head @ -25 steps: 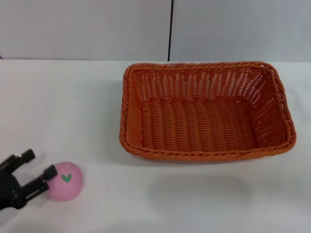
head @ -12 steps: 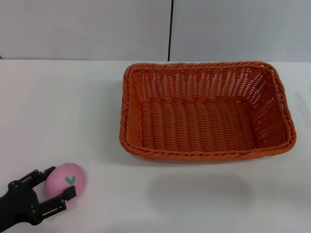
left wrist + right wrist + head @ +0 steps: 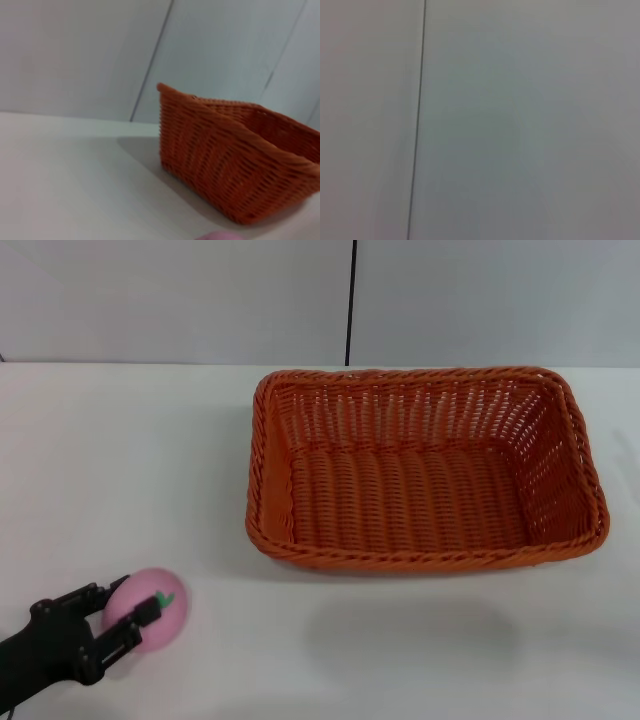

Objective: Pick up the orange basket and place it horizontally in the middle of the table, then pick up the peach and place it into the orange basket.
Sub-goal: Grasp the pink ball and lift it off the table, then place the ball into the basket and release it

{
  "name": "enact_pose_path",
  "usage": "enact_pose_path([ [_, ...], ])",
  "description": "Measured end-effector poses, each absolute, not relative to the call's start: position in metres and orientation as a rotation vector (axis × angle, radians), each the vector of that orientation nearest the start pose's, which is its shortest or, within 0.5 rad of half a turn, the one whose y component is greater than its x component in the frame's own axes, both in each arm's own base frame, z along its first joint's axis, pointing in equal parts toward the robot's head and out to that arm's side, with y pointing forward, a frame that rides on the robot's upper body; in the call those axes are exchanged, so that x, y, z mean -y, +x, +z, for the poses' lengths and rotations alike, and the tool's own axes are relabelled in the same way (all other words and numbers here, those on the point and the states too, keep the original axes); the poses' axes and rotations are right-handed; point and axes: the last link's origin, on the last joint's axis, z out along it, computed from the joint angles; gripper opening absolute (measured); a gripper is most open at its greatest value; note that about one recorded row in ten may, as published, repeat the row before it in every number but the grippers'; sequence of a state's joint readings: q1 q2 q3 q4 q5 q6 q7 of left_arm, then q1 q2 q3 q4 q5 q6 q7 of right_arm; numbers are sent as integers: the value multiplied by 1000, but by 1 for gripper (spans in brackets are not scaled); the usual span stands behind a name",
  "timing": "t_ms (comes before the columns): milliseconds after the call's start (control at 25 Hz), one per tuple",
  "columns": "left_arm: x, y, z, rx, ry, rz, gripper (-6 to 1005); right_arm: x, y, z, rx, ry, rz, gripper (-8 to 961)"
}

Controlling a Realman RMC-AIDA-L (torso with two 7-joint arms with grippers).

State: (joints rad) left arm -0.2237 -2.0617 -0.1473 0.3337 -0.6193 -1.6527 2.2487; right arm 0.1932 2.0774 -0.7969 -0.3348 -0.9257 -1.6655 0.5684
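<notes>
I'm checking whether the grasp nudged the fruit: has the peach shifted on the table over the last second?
Yes, slightly. The peach sits a little farther right, toward the orange basket, which stayed put. The left gripper has closed in around it.

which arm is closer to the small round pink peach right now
Left. The left end effector straddles the small round pink peach at the near left of the white table, fingers on either side. The right arm is not in view.
</notes>
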Motion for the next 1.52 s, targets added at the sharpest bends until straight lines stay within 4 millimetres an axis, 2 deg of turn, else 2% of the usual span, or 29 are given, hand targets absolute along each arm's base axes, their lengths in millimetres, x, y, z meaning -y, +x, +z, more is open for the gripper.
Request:
enact_pose_path([
  [120,-180,-377,-17,889,-2304,-787,629,-247,332,55,-226,-1659,1018,410],
  [240,-181,-376,-17,857,-2287,-800,396,-243,339,58,-257,-1591,1015,410],
  [440,-186,-369,-7,817,-2210,-893,334,-237,348,64,-302,-1487,1017,409],
  [640,-190,-356,20,691,-2099,-1074,290,-229,352,67,-314,-1435,1020,409],
  [840,-205,-337,32,567,-2062,-1209,263,-219,362,73,-362,-1294,1019,410],
  [1040,-233,-306,17,518,-2099,-1347,241,-207,375,78,-428,-1136,1008,411],
  [1200,-254,-282,-2,519,-2125,-1429,216,-199,379,79,-444,-1093,1003,412],
  [1440,-281,-253,-42,602,-2260,-1390,147,-192,378,76,-450,-1079,1015,413],
  [1520,-283,-246,-53,610,-2306,-1367,169,-192,378,76,-448,-1077,1019,414],
])
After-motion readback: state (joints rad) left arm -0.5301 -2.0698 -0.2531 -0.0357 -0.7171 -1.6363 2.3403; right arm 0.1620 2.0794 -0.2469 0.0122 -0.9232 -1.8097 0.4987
